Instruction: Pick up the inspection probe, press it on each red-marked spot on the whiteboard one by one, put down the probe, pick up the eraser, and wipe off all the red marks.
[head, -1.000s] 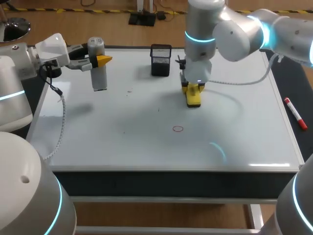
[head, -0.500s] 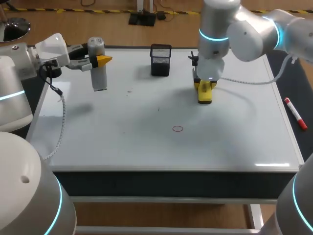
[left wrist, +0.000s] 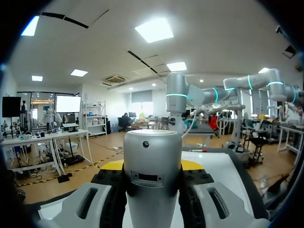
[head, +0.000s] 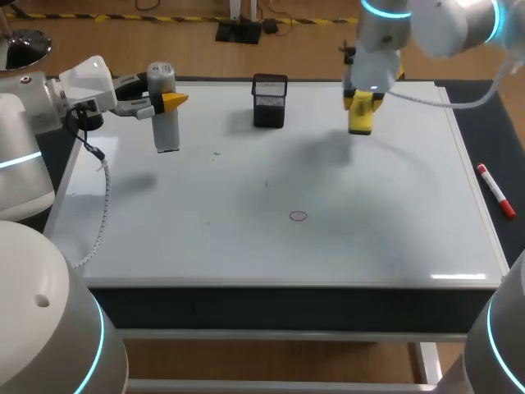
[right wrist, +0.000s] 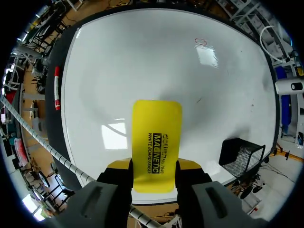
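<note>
Head view, basket (head: pixel 270 101): far edge of the whiteboard (head: pixel 246 238); we cannot see inside.
Marker (head: pixel 495 190): beside its right edge.
Left gripper (head: pixel 167 103): clamps probe (head: pixel 166 127).
Right gripper (head: pixel 362 104): clamps eraser (head: pixel 361 117).

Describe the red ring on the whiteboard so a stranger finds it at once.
Start at the big whiteboard. From the black mesh basket at its far edge, come toward the front, past the middle. The mark is a small hollow red ring; specks nearby are mere dark dots.
</note>
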